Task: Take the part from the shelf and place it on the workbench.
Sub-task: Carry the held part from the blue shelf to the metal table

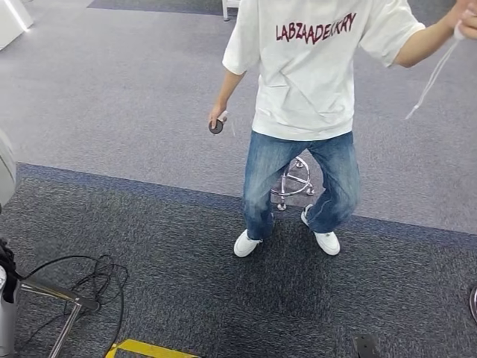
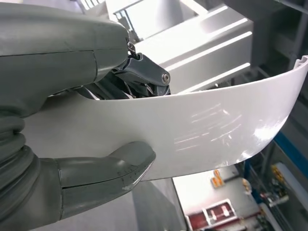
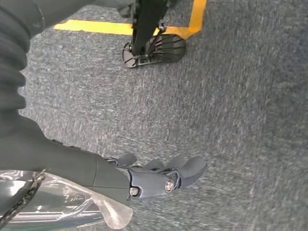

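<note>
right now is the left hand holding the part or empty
Holding it: in the left wrist view the left hand grips the white curved part, thumb on one face, fingers on the other.

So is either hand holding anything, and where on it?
The left hand grips the white curved part at one end, thumb under, fingers over. The right hand holds nothing.

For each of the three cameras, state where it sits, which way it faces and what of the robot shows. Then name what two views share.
Head view: high on the body, facing forward and down at grey carpet and a person in a white T-shirt and jeans.
Left wrist view: behind the left hand, which grips a curved glossy white panel part; bright shelving lies beyond.
Right wrist view: on the hanging right arm, facing the floor; the right hand holds nothing.
Shared: head and right wrist views both show carpet and yellow floor tape.
</note>
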`<state>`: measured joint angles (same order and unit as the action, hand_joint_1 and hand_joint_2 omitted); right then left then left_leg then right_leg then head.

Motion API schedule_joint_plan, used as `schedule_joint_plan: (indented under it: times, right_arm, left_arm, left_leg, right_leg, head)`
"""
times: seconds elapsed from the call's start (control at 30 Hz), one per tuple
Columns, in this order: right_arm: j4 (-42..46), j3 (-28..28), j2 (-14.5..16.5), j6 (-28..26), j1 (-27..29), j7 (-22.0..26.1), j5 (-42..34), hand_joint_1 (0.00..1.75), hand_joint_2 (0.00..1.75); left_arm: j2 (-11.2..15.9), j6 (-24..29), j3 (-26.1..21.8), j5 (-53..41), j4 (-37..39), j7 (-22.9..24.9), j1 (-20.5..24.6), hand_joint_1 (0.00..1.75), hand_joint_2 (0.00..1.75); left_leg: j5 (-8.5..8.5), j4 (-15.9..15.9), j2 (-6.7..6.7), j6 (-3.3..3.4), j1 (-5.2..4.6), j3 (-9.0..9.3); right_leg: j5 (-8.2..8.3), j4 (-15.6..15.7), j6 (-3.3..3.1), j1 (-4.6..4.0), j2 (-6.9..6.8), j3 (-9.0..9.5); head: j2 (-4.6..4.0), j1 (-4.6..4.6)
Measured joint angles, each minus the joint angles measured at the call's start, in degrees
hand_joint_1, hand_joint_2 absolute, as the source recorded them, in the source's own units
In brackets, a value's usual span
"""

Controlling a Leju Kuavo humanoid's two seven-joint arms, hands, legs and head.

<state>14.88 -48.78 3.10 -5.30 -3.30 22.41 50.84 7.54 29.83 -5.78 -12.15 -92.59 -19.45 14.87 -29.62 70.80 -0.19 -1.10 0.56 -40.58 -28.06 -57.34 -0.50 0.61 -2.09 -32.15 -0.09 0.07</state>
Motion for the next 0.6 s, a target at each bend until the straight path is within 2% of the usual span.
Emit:
schedule_joint_plan:
  times: [0.07, 0.1, 0.13, 0.2, 0.23, 0.27, 0.3, 0.37, 0.4, 0.43, 0.47, 0.5, 0.57, 0.6]
  right_arm:
    - [0.0, 0.0, 0.0, 0.0, 0.0, 0.0, 0.1, 0.00, 1.75]
    - [0.0, 0.0, 0.0, 0.0, -0.1, 0.0, 0.1, 0.00, 1.75]
    - [0.0, 0.0, 0.0, 0.0, -0.1, 0.0, 0.1, 0.00, 1.75]
    - [0.0, 0.0, 0.0, -0.1, -0.2, -0.1, 0.2, 0.00, 1.75]
    - [0.0, 0.0, 0.0, -0.1, -0.3, -0.1, 0.2, 0.00, 1.75]
    - [0.0, 0.0, 0.0, -0.1, -0.3, -0.1, 0.2, 0.00, 1.75]
    - [0.0, 0.0, 0.0, -0.1, -0.4, 0.0, 0.2, 0.00, 1.75]
    - [-0.1, -0.1, 0.0, 0.0, -0.3, 0.0, 0.2, 0.00, 1.75]
    - [-0.1, -0.1, 0.0, 0.0, -0.1, 0.0, 0.3, 0.00, 1.75]
    - [-0.1, -0.2, 0.0, 0.0, 0.0, -0.1, 0.3, 0.00, 1.75]
    - [-0.2, -0.3, 0.0, 0.0, 0.1, -0.1, 0.3, 0.00, 1.75]
    - [-0.2, -0.3, 0.0, 0.0, 0.1, 0.0, 0.4, 0.00, 1.75]
    - [-0.2, -0.4, 0.0, 0.1, 0.1, -0.1, 0.4, 0.00, 1.75]
    - [-0.2, -0.4, 0.0, 0.1, 0.1, -0.1, 0.4, 0.00, 1.75]
  left_arm:
    - [0.1, 0.0, -0.2, 0.1, 0.3, 0.0, 0.2, 1.75, 1.75]
    - [0.1, 0.0, -0.3, 0.1, 0.4, 0.0, 0.3, 1.75, 1.75]
    - [0.1, 0.1, -0.3, 0.2, 0.4, 0.0, 0.4, 1.75, 1.75]
    - [0.2, 0.1, -0.5, 0.2, 0.6, 0.0, 0.5, 1.75, 1.75]
    - [0.3, 0.1, -0.6, 0.2, 0.7, 0.0, 0.5, 1.75, 1.75]
    - [0.3, 0.1, -0.7, 0.2, 0.7, 0.0, 0.6, 1.75, 1.75]
    - [0.4, 0.2, -0.8, 0.2, 0.7, 0.0, 0.7, 1.75, 1.75]
    - [0.3, 0.3, -0.9, 0.2, 0.8, 0.0, 0.8, 1.75, 1.75]
    - [0.3, 0.3, -0.9, 0.2, 0.8, -0.1, 0.8, 1.75, 1.75]
    - [0.3, 0.3, -0.9, 0.2, 0.9, -0.1, 0.7, 1.75, 1.75]
    - [0.2, 0.4, -0.9, 0.3, 0.9, -0.1, 0.7, 1.75, 1.75]
    - [0.2, 0.4, -1.0, 0.3, 0.9, -0.1, 0.7, 1.75, 1.75]
    - [0.3, 0.5, -1.0, 0.3, 0.9, -0.1, 0.8, 1.75, 1.75]
    - [0.3, 0.5, -1.1, 0.3, 0.9, -0.1, 0.9, 1.75, 1.75]
  left_leg:
    - [3.42, -8.2, 1.81, 0.37, -0.32, 4.06]
    - [4.13, -10.9, 2.62, 0.68, -0.57, 5.36]
    - [4.13, -12.1, 3.11, 0.99, -0.84, 5.90]
    - [3.98, -12.4, 2.45, 1.70, -1.09, 5.84]
    - [4.05, -12.6, 1.98, 2.03, -1.03, 5.91]
    - [4.13, -12.7, 1.53, 2.38, -0.91, 6.02]
    - [4.22, -12.9, 1.12, 2.72, -0.77, 6.13]
    - [4.19, -12.9, 0.23, 3.17, -0.69, 6.19]
    - [4.15, -12.9, -0.31, 3.28, -0.74, 6.19]
    - [4.12, -12.9, -0.91, 3.32, -0.79, 6.20]
    - [4.09, -12.9, -1.53, 3.31, -0.82, 6.25]
    - [4.04, -12.9, -2.16, 3.25, -0.82, 6.35]
    - [3.83, -12.7, -3.32, 2.96, -0.82, 6.52]
    - [3.73, -12.6, -3.84, 2.74, -0.83, 6.49]
  right_leg:
    - [-0.40, 0.0, 0.37, -0.15, -0.92, 0.47]
    - [-0.60, -0.1, 0.63, -0.27, -1.33, 0.60]
    - [-0.79, -0.1, 0.92, -0.39, -1.76, 0.67]
    - [-1.07, 0.0, 1.50, -0.45, -2.74, 0.87]
    - [-1.36, -0.2, 1.79, -0.36, -2.69, 0.85]
    - [-2.02, -1.0, 2.02, -0.28, -2.03, 0.48]
    - [-3.19, -3.0, 2.20, -0.19, -0.99, -0.55]
    - [-6.51, -10.3, 2.33, -0.07, 1.15, -4.41]
    - [-7.80, -14.1, 2.34, -0.06, 1.59, -6.57]
    - [-8.18, -16.5, 2.32, -0.07, 1.80, -8.14]
    - [-7.41, -16.9, 2.24, -0.09, 1.95, -8.73]
    - [-5.53, -14.8, 2.10, -0.09, 2.14, -8.13]
    - [-1.16, -6.9, 1.77, 0.01, 3.62, -4.79]
    - [0.07, -3.5, 1.66, 0.09, 4.46, -3.16]
  head:
    - [0.00, 0.01]
    - [0.00, 0.04]
    - [0.00, 0.05]
    - [0.00, 0.05]
    - [0.00, 0.06]
    - [0.00, 0.11]
    - [0.00, 0.25]
    - [0.00, 0.52]
    - [0.00, 0.61]
    - [0.00, 0.61]
    - [0.00, 0.63]
    - [0.00, 0.62]
    - [0.00, 0.62]
    - [0.00, 0.57]
